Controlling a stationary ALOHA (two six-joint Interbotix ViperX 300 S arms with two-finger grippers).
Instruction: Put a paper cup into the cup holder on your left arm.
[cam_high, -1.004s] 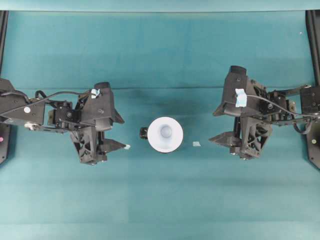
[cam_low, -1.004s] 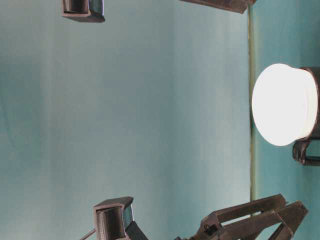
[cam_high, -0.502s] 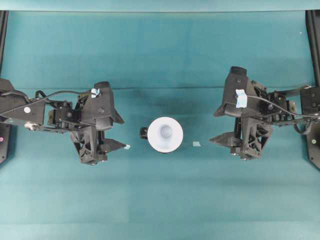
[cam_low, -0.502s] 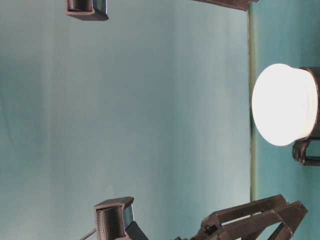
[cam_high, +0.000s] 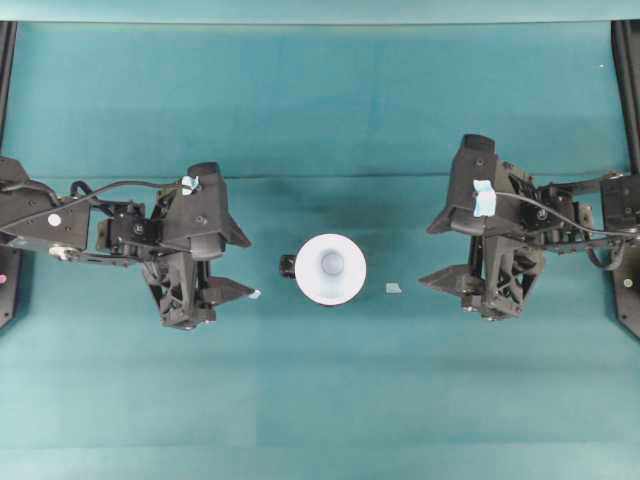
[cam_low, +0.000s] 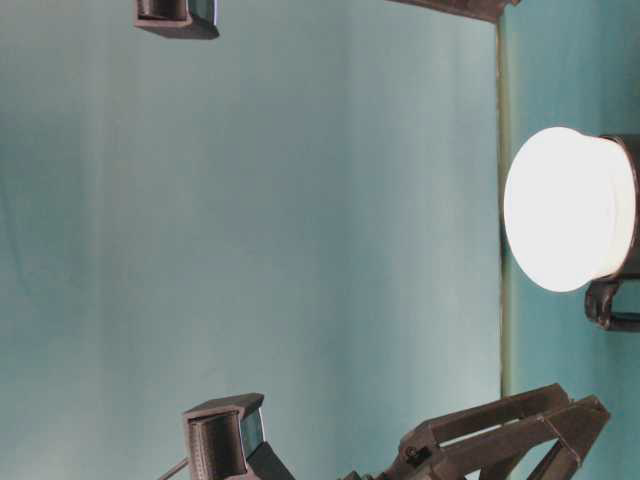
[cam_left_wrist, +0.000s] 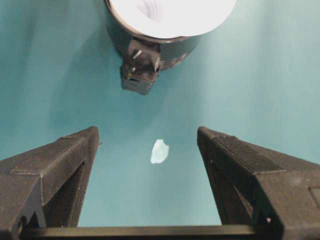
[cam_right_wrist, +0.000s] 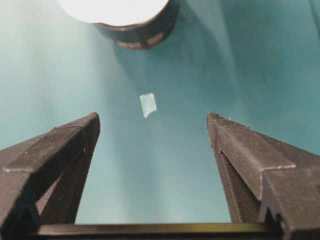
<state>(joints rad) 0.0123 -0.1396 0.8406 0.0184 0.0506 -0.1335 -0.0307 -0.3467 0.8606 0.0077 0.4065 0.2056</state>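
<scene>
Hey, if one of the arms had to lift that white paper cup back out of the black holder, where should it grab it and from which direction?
Probably the exposed upper wall of the paper cup just under its rim, from above, fingers on either side. The cup sits upright in the cup holder, so only that flared top shows. The holder's handle faces the left gripper, so the right gripper has the clearer side.

The overhead view looks straight down from well above the desk (cam_high: 320, 100), taking in both arms with the paper cup (cam_high: 331, 268) at the centre. The table-level view sits low and close and appears turned on its side, with the cup (cam_low: 565, 208) at its right edge. Each wrist camera looks out along its own open claw, left (cam_left_wrist: 147, 150) and right (cam_right_wrist: 152, 145), close to the cloth. All four views share the cup.
</scene>
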